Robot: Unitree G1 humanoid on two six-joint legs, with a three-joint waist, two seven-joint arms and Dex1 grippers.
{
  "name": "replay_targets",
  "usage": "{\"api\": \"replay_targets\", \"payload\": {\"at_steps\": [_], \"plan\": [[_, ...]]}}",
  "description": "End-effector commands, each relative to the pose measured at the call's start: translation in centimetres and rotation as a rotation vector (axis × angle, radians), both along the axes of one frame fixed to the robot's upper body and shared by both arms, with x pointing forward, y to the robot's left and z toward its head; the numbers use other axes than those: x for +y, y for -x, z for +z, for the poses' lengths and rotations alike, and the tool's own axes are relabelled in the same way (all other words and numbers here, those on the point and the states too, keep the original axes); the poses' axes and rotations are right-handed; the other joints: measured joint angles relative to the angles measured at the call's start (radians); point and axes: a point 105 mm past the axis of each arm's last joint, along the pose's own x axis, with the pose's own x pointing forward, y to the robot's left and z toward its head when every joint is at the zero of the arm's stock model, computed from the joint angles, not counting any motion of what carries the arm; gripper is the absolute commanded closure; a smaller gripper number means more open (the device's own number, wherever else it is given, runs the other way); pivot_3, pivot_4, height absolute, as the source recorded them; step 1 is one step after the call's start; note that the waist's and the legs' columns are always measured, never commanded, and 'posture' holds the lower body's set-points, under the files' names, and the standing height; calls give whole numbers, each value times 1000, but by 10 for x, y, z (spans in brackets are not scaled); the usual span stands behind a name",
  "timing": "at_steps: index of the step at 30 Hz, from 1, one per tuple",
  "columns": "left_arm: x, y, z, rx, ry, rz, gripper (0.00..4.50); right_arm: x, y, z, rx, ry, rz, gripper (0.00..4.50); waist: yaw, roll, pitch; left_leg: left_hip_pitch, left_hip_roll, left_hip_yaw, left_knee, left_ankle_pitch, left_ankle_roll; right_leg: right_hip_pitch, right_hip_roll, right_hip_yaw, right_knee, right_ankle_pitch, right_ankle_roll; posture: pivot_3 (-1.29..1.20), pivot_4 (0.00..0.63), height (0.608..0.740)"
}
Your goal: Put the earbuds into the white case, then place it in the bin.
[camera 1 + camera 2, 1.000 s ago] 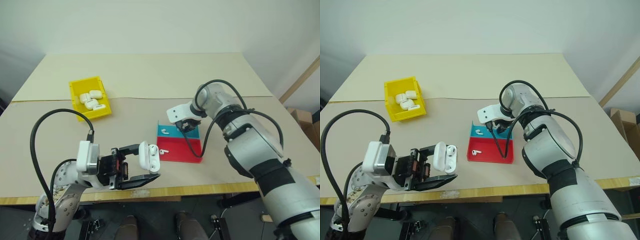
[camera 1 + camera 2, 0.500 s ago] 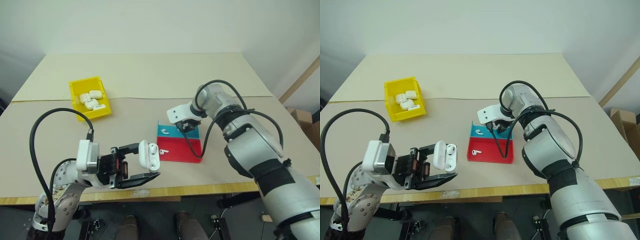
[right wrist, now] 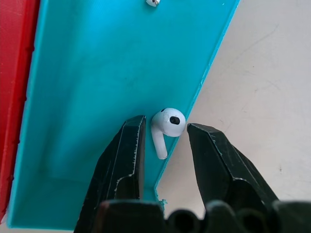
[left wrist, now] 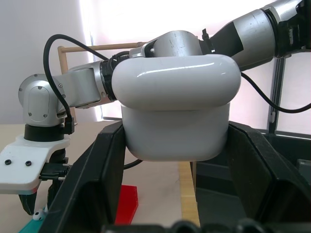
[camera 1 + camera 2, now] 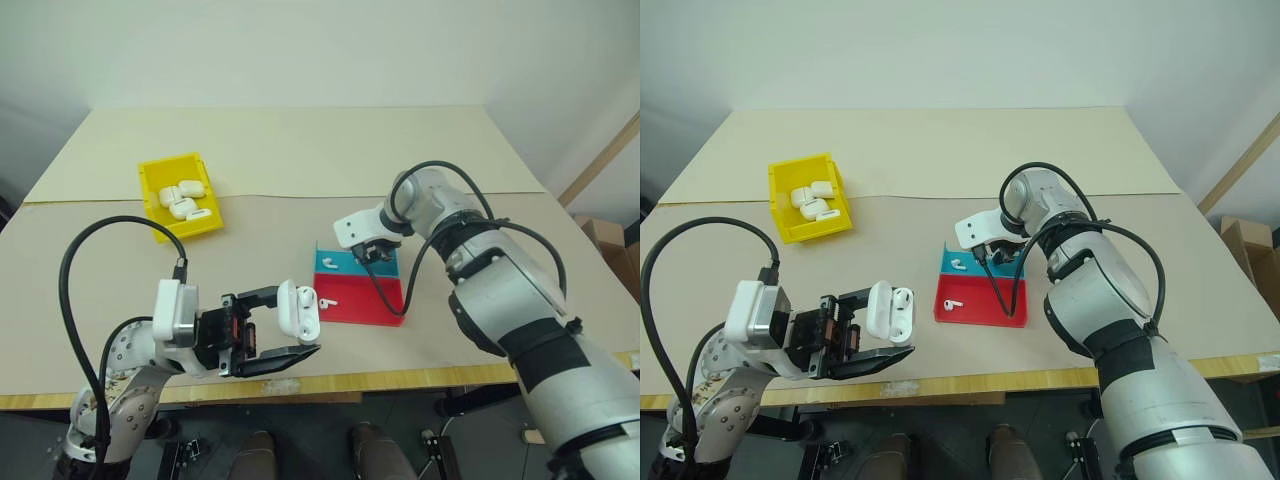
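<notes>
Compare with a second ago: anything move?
Nothing visibly moved. The left gripper still clamps the open glossy white earbud case; the right gripper still straddles a tiny white earbud at the edge of the teal-and-red tray.

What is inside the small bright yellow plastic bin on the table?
The small bright yellow plastic bin holds several small glossy white rounded cases, lying close together. I count about four, but they overlap. Whether anything lies under them cannot be seen.

Table (image 5: pixel 300 150): bin (image 5: pixel 150 180), tray (image 5: pixel 385 305).
</notes>
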Motion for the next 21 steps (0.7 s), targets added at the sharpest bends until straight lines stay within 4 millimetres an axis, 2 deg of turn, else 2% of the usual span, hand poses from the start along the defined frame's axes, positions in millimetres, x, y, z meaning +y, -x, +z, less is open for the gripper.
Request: {"api": "replay_targets", "payload": {"at_steps": [1,3,6,7,17,19,21], "plan": [[-2,5,9,-49,6,-12,1681,3,0,4,-16,-14,22,2716,0,0,0,0,0,0,0,0,0,0,0,0,0,0,0,0,150,740],[-2,5,9,-50,7,-11,1681,3,-1,4,-18,-11,22,2716,0,0,0,0,0,0,0,0,0,0,0,0,0,0,0,0,150,740],[-2,5,9,-49,8,-11,1681,3,0,3,-8,-12,25,3275,0,0,0,0,0,0,0,0,0,0,0,0,0,0,0,0,150,740],[-2,5,9,-49,8,-11,1681,4,1,3,-8,-10,30,3593,0,0,0,0,0,0,0,0,0,0,0,0,0,0,0,0,150,740],[-4,5,13,-54,9,-14,1681,4,1,1,1,-14,30,3593,0,0,0,0,0,0,0,0,0,0,0,0,0,0,0,0,150,740],[-5,5,13,-55,9,-15,1681,4,1,2,-1,-14,31,3788,0,0,0,0,0,0,0,0,0,0,0,0,0,0,0,0,150,740],[-5,5,13,-55,9,-16,1681,3,1,2,-5,-11,30,3792,0,0,0,0,0,0,0,0,0,0,0,0,0,0,0,0,150,740]]}}
